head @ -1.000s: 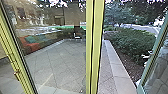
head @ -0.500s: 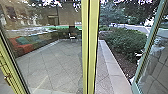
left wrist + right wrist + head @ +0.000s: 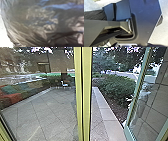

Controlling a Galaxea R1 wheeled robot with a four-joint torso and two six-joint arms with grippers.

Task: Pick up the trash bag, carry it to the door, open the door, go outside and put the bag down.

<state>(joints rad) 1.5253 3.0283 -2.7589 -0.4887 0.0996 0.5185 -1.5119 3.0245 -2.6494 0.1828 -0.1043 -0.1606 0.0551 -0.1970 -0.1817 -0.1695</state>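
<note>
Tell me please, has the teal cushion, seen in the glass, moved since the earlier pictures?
No. In the head view, the teal cushion keeps its place just above the orange-red seat; everything shifted left together, because the camera moved.

high head view looking forward and down, both wrist views sharing trash bag (image 3: pixel 32 26), left closer

Cut off and blurred
Near the left gripper, the trash bag (image 3: pixel 37 25) blurred and ran past the view's edges; farther ahead, a pale shape (image 3: pixel 143 98) at the glass (image 3: pixel 156 113) was indistinct.
</note>
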